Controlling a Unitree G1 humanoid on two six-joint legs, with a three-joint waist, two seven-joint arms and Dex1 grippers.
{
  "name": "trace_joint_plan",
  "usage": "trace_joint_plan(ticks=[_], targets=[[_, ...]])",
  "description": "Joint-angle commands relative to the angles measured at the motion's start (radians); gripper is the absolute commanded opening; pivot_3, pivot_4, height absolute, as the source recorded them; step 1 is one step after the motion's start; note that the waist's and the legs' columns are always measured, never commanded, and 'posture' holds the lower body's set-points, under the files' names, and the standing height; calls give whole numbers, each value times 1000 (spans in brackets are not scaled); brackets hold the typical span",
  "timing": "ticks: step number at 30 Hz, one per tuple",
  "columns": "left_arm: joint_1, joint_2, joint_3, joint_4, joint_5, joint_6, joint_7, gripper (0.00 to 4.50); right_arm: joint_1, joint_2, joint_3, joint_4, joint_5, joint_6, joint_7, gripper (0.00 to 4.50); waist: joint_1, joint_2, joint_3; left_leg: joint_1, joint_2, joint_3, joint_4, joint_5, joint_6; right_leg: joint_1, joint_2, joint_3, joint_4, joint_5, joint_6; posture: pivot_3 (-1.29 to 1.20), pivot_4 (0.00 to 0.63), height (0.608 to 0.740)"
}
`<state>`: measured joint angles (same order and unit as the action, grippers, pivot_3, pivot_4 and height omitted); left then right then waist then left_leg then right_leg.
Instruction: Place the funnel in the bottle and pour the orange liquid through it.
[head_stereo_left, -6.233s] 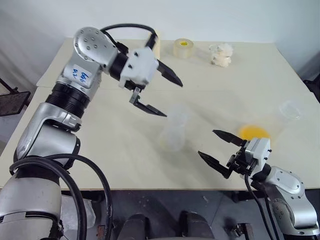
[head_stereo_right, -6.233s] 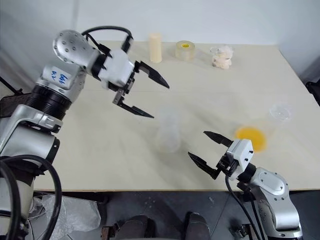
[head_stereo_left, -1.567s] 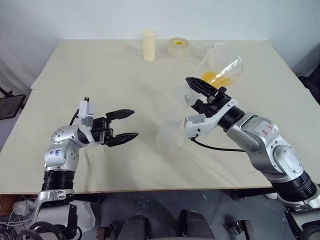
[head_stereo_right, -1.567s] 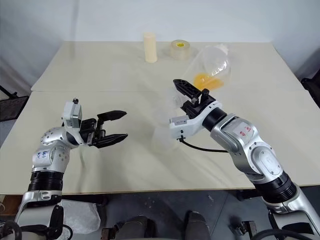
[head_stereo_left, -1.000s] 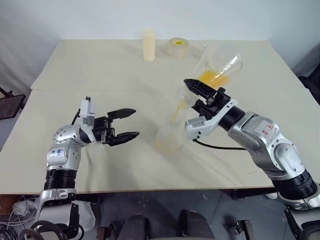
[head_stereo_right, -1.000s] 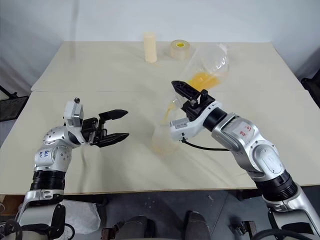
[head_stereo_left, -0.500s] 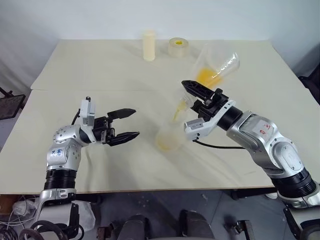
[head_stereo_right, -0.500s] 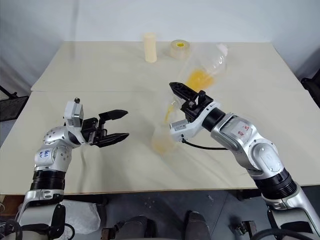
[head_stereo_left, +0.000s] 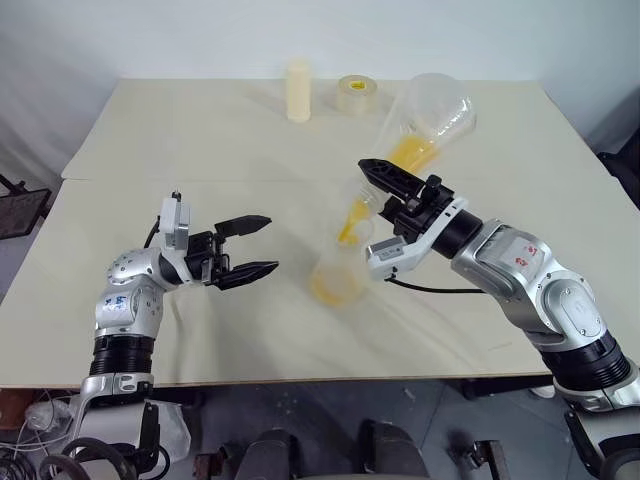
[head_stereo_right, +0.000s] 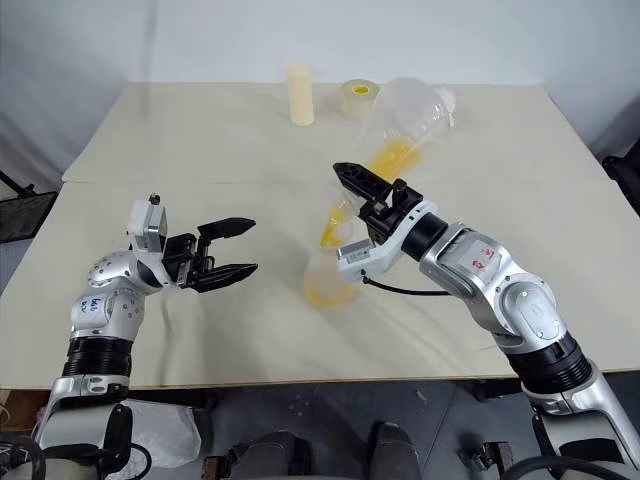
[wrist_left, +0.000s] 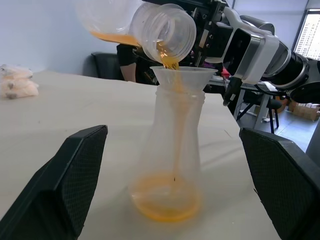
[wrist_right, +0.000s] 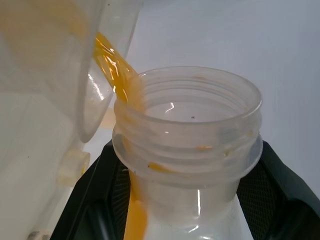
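Right gripper (head_stereo_left: 392, 192) clamped on tilted clear flask (head_stereo_left: 425, 125), orange liquid (wrist_left: 170, 62) streaming through funnel (wrist_left: 181, 77) seated in upright bottle (wrist_left: 171, 155), left gripper (head_stereo_left: 258, 246) spread wide, near bottle, not touching.

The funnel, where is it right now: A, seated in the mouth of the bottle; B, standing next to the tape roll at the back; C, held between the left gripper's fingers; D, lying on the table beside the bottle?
A: the funnel sits in the mouth of the bottle, and the orange liquid streams into it from the tilted flask that the right gripper holds by the neck.
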<state>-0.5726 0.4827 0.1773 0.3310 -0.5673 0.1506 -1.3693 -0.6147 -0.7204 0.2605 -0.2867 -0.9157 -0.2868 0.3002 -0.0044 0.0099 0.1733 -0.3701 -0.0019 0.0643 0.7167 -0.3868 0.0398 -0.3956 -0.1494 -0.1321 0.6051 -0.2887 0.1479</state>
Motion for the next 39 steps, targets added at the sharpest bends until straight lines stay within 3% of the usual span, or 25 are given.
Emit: trace_joint_plan(ticks=[1,39], targets=[[-19,-1,-1,0,-6,-15,-9,4500,-15,-6,-49,-22,-8,-12,-30,2460,0,0,0,0,0,0,0,0,0,0,0,0,0,0,0,0,150,740],[-57,-1,-11,49,5,-36,-42,4500,-49,-55,-53,41,-107,-132,-186,2460,0,0,0,0,0,0,0,0,0,0,0,0,0,0,0,0,150,740]])
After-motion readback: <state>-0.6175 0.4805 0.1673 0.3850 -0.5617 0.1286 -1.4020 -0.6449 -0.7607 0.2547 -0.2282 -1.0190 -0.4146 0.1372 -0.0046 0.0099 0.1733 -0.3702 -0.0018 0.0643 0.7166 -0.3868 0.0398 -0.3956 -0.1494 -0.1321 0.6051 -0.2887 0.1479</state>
